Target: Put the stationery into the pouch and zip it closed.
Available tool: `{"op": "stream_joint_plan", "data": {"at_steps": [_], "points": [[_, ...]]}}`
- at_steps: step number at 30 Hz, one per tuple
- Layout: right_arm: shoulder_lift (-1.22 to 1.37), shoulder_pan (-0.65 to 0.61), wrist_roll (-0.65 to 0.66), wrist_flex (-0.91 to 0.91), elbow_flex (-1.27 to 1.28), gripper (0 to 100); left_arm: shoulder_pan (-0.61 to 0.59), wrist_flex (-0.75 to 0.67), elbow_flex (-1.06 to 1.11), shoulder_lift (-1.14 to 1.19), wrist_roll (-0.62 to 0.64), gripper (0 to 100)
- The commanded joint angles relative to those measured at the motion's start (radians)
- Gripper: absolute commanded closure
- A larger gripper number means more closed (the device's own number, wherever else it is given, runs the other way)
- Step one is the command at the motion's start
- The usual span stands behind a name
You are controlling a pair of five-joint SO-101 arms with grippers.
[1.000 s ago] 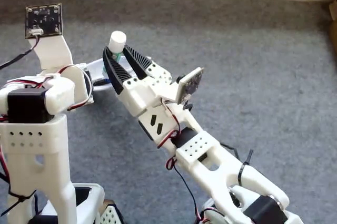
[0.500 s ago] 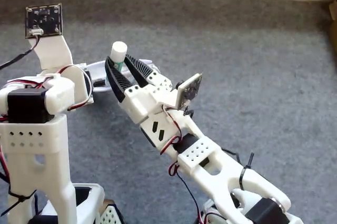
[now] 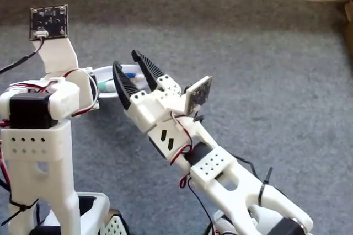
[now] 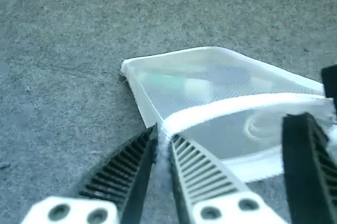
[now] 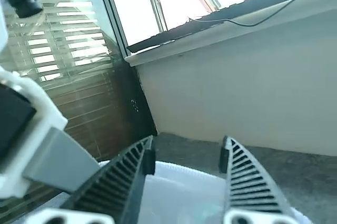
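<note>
The right gripper (image 3: 125,60), now open and empty, had dropped the glue stick (image 4: 166,83), apparently into the pouch (image 4: 221,69) beneath it. The left gripper (image 4: 162,133) pinched the pouch's rim. Zipping remained.

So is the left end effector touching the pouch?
Touching. The left wrist view shows the left end effector pinching the pouch by its white edge.
</note>
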Motion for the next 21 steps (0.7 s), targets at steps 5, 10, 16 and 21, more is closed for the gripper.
{"op": "stream_joint_plan", "data": {"at_steps": [5,10,16,21], "points": [[-0.332,-0.001,-0.006,0.302,0.007,81.5,-0.013,-0.02,-0.004,-0.021,-0.006,99],[-0.498,-0.001,-0.006,0.555,-0.001,81.5,-0.013,-0.02,-0.004,-0.021,-0.006,99],[-0.605,0.053,0.0,0.858,-0.091,81.5,-0.013,-0.018,-0.004,-0.021,-0.005,99],[-0.636,0.133,0.002,1.078,-0.196,81.5,-0.013,-0.018,-0.004,-0.021,-0.005,99]]}}
